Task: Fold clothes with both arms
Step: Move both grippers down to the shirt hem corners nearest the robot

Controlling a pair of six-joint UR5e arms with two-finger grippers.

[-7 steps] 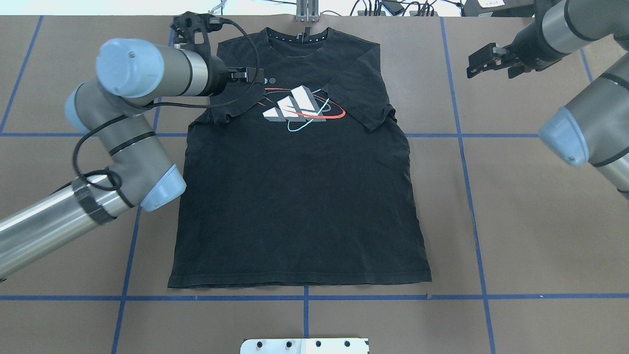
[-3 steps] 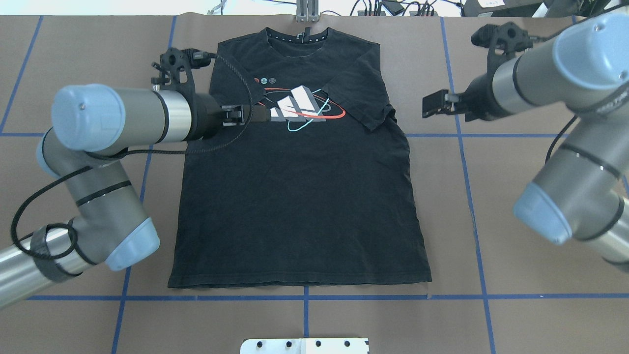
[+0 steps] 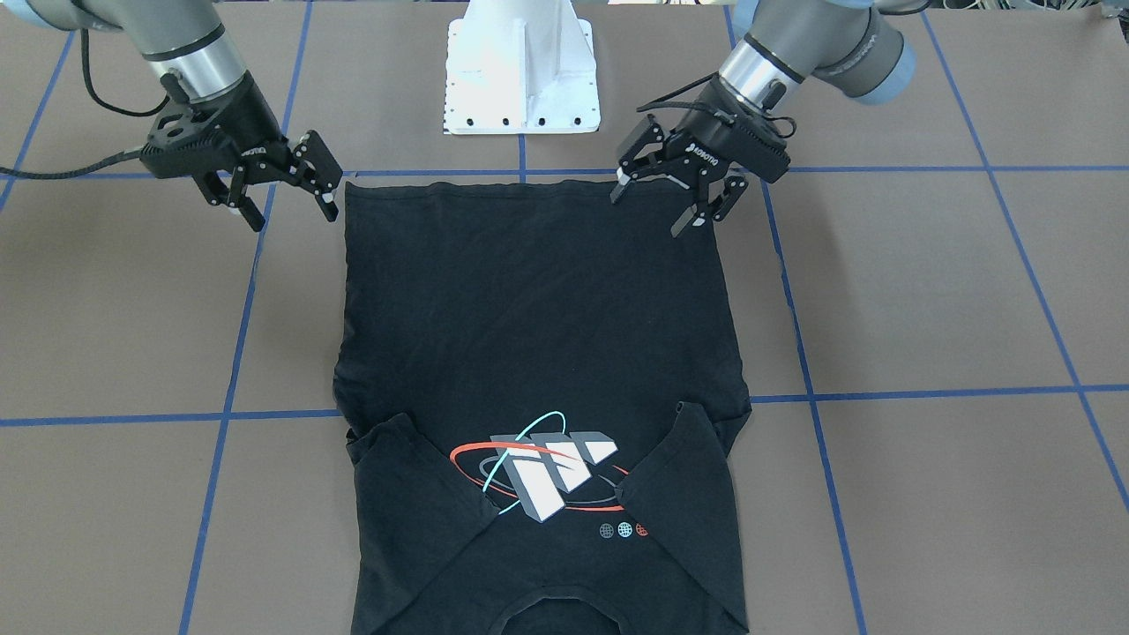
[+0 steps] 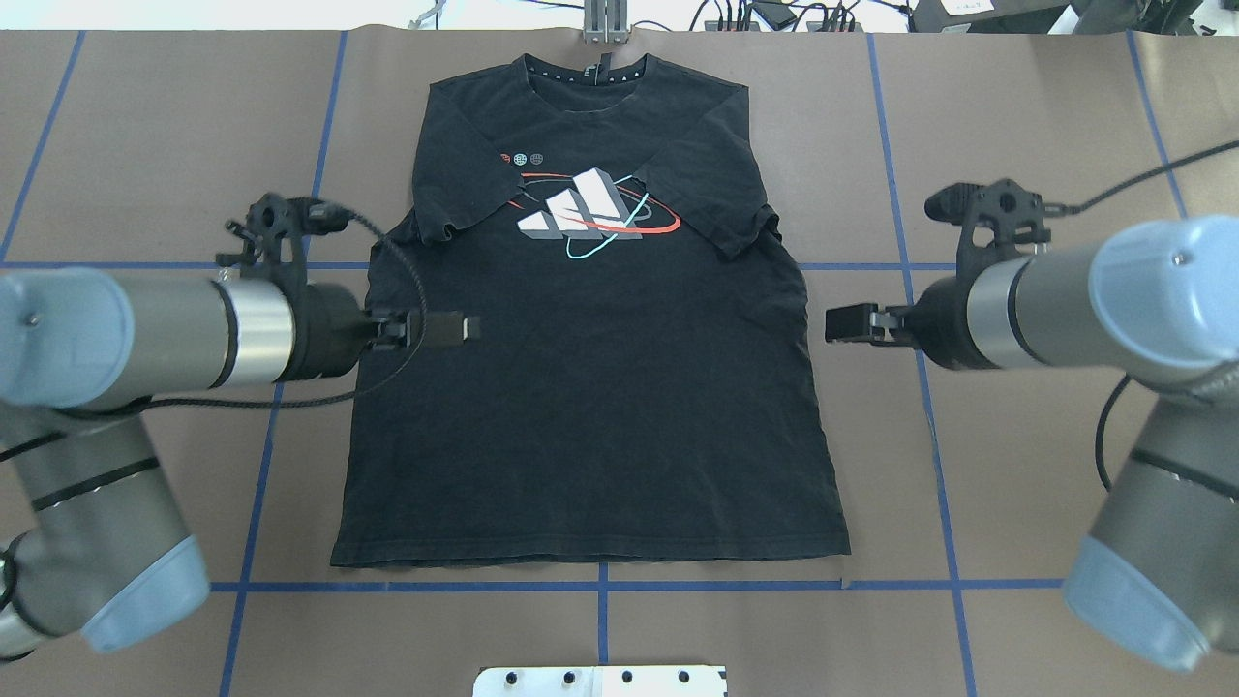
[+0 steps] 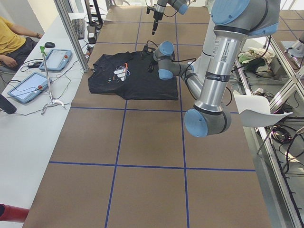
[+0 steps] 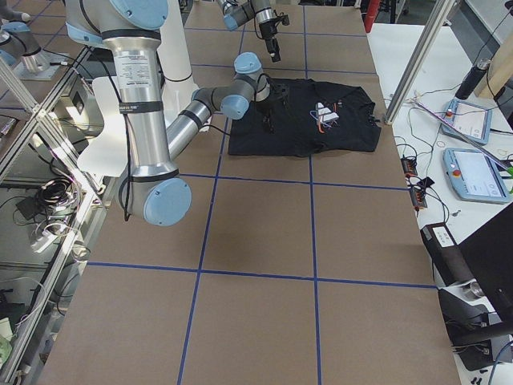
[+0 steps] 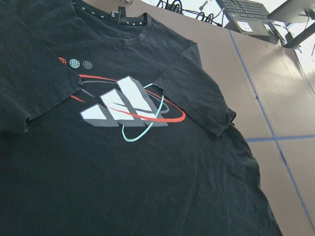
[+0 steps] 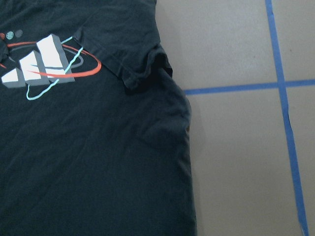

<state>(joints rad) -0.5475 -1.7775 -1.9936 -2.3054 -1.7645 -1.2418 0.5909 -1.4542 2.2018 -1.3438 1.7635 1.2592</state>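
- The left gripper point(image 3: 653, 212) has its jaws spread with nothing between them. It hangs above the left side of the T-shirt point(image 4: 600, 416), clear of the cloth.
- A second ago it was up by the left sleeve point(image 4: 460, 189), and shortly after beside the graphic point(image 4: 590, 213). Now it sits further back toward the hem.
- The right gripper point(image 3: 291, 207) is also spread and empty, just outside the shirt's right edge. A second ago it was well apart from the shirt, out by the far corner of the table point(image 4: 116, 145). Since then it has come in and back toward the robot.
- The left arm point(image 4: 126, 334) and right arm point(image 4: 1113, 290) now reach in level from either side, roughly facing each other across the shirt.
- The shirt lies flat, print up, collar away from the robot, in the same place as before. The left sleeve and the right sleeve point(image 4: 707, 184) are both folded in over the chest, as they were.
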